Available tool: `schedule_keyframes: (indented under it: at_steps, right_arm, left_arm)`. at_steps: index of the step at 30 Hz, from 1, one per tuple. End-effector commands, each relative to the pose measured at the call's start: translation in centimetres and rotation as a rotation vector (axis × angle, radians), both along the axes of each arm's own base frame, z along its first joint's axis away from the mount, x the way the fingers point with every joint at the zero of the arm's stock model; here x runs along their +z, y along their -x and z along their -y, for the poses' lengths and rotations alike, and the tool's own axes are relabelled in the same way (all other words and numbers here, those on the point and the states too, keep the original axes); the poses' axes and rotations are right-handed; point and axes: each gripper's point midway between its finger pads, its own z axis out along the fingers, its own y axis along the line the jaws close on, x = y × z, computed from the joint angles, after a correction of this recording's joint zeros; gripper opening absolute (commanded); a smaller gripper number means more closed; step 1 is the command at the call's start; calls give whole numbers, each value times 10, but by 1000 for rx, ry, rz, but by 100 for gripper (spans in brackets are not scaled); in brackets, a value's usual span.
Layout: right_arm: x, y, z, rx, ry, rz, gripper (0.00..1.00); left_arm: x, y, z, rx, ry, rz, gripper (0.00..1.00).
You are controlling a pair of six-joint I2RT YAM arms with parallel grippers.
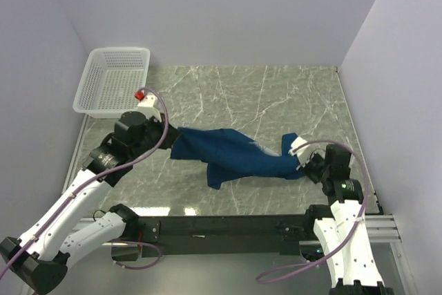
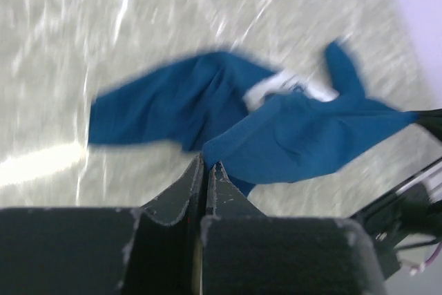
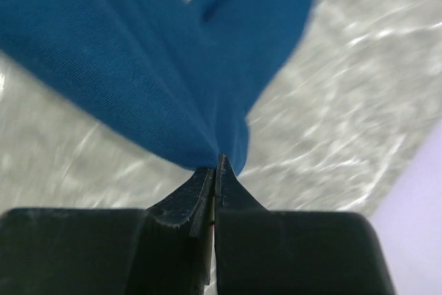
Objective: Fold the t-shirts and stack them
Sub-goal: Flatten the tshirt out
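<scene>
One dark navy t-shirt (image 1: 235, 153) lies crumpled and pulled into a long band across the marble table, between my two grippers. A pale print (image 2: 276, 86) peeks out of its folds. My left gripper (image 1: 171, 139) is at the shirt's left end, its jaws shut, with the cloth's edge pinched at the tips (image 2: 207, 164). At the shirt's right end, my right gripper (image 1: 298, 159) is also shut, and the blue cloth (image 3: 138, 53) fans out from its tips (image 3: 216, 160). A bunched piece of the shirt, perhaps a sleeve (image 1: 289, 141), sticks up beside the right gripper.
A white mesh basket (image 1: 110, 77) stands at the table's far left corner, just beyond the left wrist. Pale walls close in the table on the left, back and right. The black rail (image 1: 221, 226) with the arm bases runs along the near edge.
</scene>
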Motion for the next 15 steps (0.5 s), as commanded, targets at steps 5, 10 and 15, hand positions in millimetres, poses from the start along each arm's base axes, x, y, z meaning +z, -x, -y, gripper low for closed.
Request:
schedule_keyframes:
  at_steps: [5, 10, 15]
  right_arm:
    - [-12, 27, -2, 125, 74, -93, 23]
    - [20, 16, -23, 161, -43, -63, 60]
    - [50, 8, -66, 293, -277, -108, 65]
  left_arm:
    - [-37, 14, -11, 63, -34, -173, 1]
    - [-67, 64, 15, -88, 103, -409, 1]
    - [-98, 119, 18, -158, 254, -575, 23]
